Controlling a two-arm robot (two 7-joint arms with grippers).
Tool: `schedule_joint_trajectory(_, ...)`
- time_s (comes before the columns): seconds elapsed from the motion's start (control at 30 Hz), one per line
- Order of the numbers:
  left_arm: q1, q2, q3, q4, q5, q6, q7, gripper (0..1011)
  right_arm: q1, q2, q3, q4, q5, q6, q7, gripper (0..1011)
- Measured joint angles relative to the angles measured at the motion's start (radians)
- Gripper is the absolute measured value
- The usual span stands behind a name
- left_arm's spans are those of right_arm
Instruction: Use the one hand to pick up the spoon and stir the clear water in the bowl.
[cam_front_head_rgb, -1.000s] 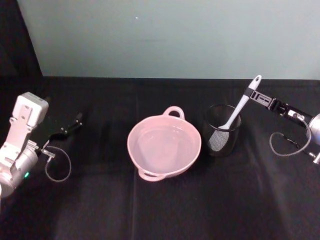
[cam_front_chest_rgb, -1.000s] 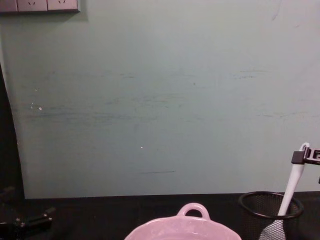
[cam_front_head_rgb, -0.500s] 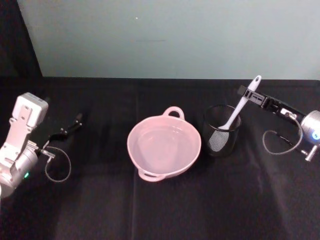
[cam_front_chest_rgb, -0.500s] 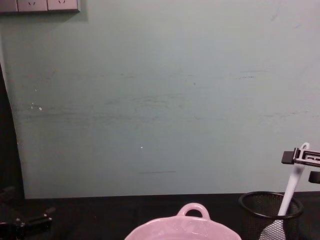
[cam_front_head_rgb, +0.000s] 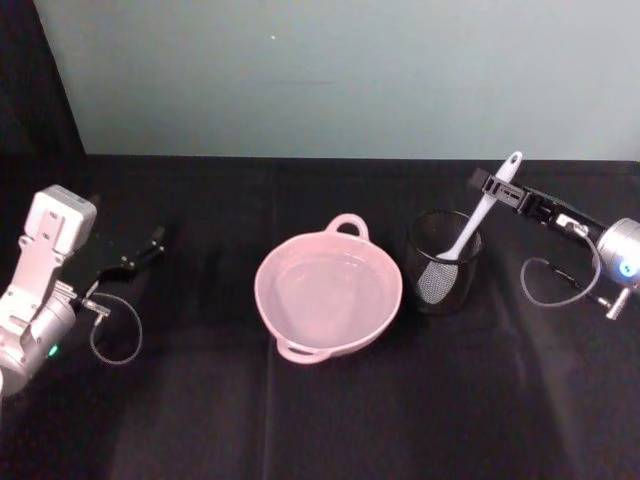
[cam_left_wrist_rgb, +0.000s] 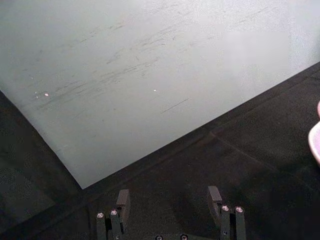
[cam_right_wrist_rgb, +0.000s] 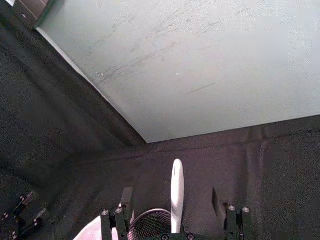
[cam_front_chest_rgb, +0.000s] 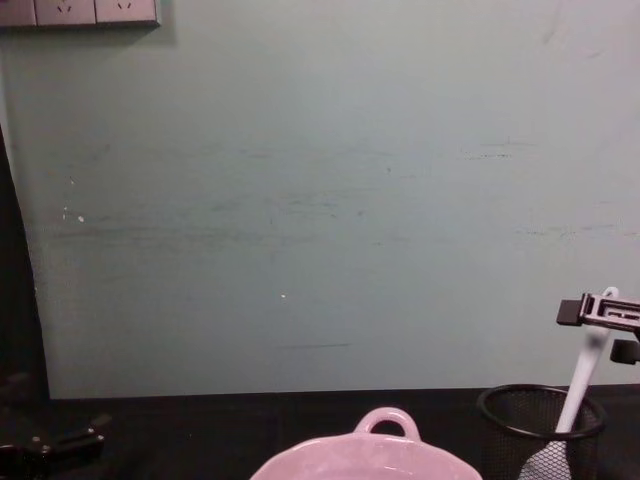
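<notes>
Straddling the spoon (cam_front_head_rgb: 475, 215) with our right hand (cam_front_head_rgb: 490, 185) spread, we should centre its handle before pinching.

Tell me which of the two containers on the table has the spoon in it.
The black wire-mesh cup, right of the pink bowl: the white spoon leans in it, blade down, its handle inside the open right gripper.

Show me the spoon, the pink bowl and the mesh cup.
spoon (cam_front_head_rgb: 477, 215): head view, on its white handle.
pink bowl (cam_front_head_rgb: 260, 290): head view, on its left rim.
mesh cup (cam_front_head_rgb: 462, 287): head view, on its front wall.
</notes>
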Motion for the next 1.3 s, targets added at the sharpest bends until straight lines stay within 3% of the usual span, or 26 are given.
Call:
schedule_joint_trajectory(0.17, 0.0, 0.0, 0.0, 0.0, 0.0, 0.0, 0.0, 1011, -0.001, 0.0, 0.001, -0.001, 0.0, 0.001, -0.001, 947)
schedule_joint_trajectory(0.37, 0.0, 0.0, 0.0, 0.0, 0.0, 0.0, 0.0, 1011, -0.002, 0.0, 0.002, -0.002, 0.0, 0.001, -0.001, 797)
schedule_joint_trajectory(1.07, 0.0, 0.0, 0.0, 0.0, 0.0, 0.0, 0.0, 1011, -0.003, 0.0, 0.003, -0.004, 0.0, 0.002, -0.002, 132)
schedule_joint_trajectory(1.3, 0.0, 0.0, 0.0, 0.0, 0.0, 0.0, 0.0, 1011, -0.003, 0.0, 0.003, -0.004, 0.0, 0.002, -0.002, 110)
